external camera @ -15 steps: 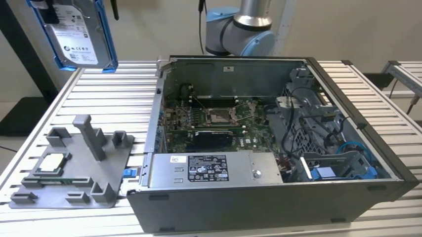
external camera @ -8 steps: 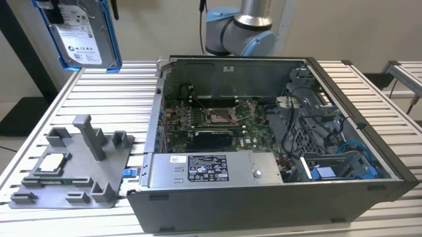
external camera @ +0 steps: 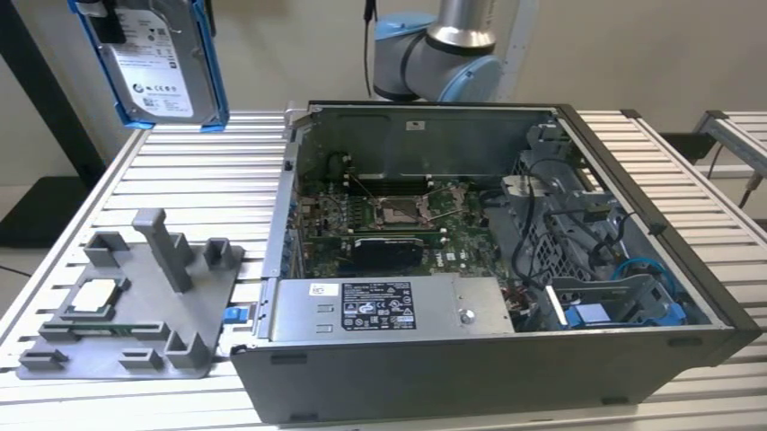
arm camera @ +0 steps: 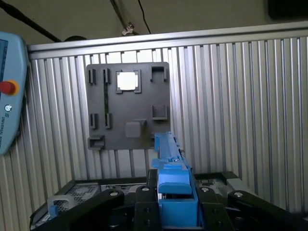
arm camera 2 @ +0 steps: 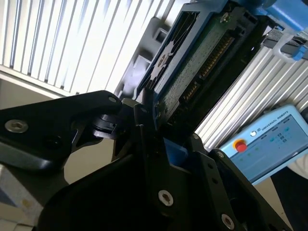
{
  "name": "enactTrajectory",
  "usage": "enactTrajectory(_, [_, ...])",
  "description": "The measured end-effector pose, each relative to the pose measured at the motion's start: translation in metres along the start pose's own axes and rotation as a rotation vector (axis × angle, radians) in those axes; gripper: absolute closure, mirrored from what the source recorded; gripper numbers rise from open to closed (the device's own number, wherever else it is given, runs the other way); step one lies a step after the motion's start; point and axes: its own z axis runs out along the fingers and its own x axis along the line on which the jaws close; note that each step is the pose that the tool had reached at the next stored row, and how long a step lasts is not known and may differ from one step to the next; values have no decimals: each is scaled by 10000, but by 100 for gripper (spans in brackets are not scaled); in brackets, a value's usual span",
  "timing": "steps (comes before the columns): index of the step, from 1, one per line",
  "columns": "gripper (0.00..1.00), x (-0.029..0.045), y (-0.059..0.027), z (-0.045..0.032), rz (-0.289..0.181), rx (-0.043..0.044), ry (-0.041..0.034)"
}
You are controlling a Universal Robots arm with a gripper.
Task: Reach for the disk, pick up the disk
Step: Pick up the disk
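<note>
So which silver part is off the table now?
The disk with blue rails, up in the air, clamped in the pincer. The square chip lies in the grey tray; the silver box sits in the case.

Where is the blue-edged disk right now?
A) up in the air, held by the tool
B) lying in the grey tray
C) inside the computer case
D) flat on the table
A: the disk hangs high above the table, clamped in the tool.
</note>
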Motion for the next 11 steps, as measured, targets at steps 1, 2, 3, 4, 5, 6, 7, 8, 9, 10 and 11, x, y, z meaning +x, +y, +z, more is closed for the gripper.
enactTrajectory(1, [100,-1,-11,0,-1,0,0])
enactTrajectory(2, [100,-2,-26,0,0,0,0])
enactTrajectory(3, [100,-4,-41,0,0,1,0])
enactTrajectory(4, [100,-5,-57,0,0,0,0])
enactTrajectory(5, [100,-7,-68,0,0,1,-1])
enactTrajectory(6, [100,-7,-75,0,0,1,-1])
enactTrajectory(7, [100,-8,-80,0,0,0,0])
enactTrajectory(8, [100,-8,-88,0,0,0,0])
enactTrajectory(9, [100,-10,-100,0,0,0,0])
enactTrajectory(10, [100,-11,-115,0,-1,0,0])
enactTrajectory(11, [100,-12,-129,0,-1,0,0])
